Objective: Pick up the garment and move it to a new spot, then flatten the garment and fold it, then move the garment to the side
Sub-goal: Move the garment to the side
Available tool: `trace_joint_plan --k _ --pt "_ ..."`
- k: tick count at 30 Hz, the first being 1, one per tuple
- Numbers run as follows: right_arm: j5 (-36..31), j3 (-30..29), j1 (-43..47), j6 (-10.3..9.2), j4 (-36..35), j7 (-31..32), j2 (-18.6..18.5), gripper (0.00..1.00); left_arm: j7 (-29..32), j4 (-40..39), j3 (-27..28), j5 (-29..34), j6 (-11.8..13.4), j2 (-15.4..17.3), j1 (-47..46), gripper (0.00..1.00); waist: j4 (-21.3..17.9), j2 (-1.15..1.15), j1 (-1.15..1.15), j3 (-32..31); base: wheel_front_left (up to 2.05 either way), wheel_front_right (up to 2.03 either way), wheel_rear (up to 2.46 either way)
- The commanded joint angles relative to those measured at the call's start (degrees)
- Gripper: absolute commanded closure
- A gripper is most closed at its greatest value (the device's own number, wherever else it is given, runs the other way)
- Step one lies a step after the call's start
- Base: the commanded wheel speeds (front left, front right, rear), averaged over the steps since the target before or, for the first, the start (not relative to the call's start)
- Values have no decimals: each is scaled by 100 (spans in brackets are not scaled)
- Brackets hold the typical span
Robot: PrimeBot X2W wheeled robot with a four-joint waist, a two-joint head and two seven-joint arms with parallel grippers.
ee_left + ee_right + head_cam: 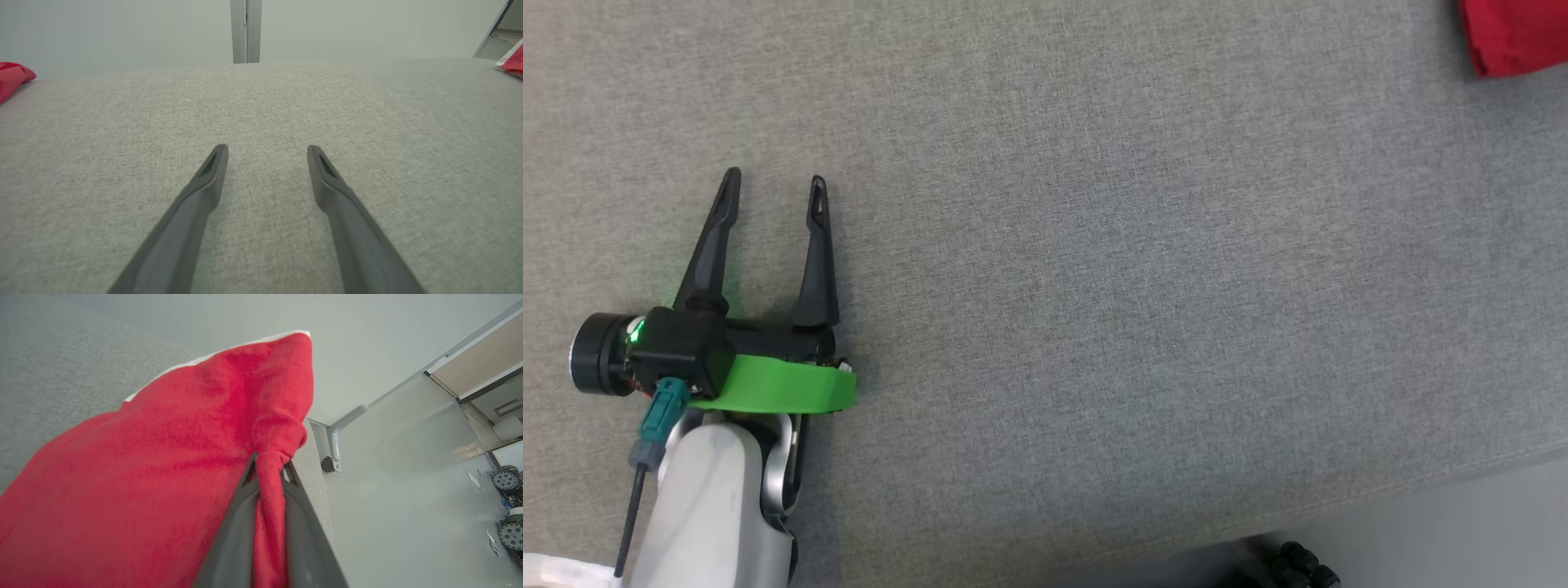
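Gripping a fold of the red garment (pixel 163 465) (upper right, head view), the right gripper (pixel 270 461) has narrow jaws. The left gripper (pixel 776 176), lower left over the grey desk (pixel 1135 286): jaws wide, empty.

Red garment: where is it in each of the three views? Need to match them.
Head view: red garment in the top right corner, cut by the frame.
Left wrist view: red cloth with a white edge at the far right; another red piece at the far left; cannot tell which is it.
Right wrist view: covers left and centre, bunched between the shut jaws of the right gripper.
Shared landmark: the grey fabric surface.
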Motion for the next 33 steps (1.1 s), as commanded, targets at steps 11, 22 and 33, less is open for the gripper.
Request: trace_joint_plan --k 11,22,33 --pt "-100 -4 -556 -10 593 25 -120 0 127 -231 -68 -33 115 51 129 0 18 0 0 217 0 0 0" --pt "-95 22 -534 -10 809 -757 148 0 -24 202 -24 -251 141 -51 289 0 178 0 0 -451 0 0 0" --pt "30 -149 448 -10 -62 -1207 883 0 -82 549 206 -486 214 -99 773 0 435 0 0 -1554 0 0 0"
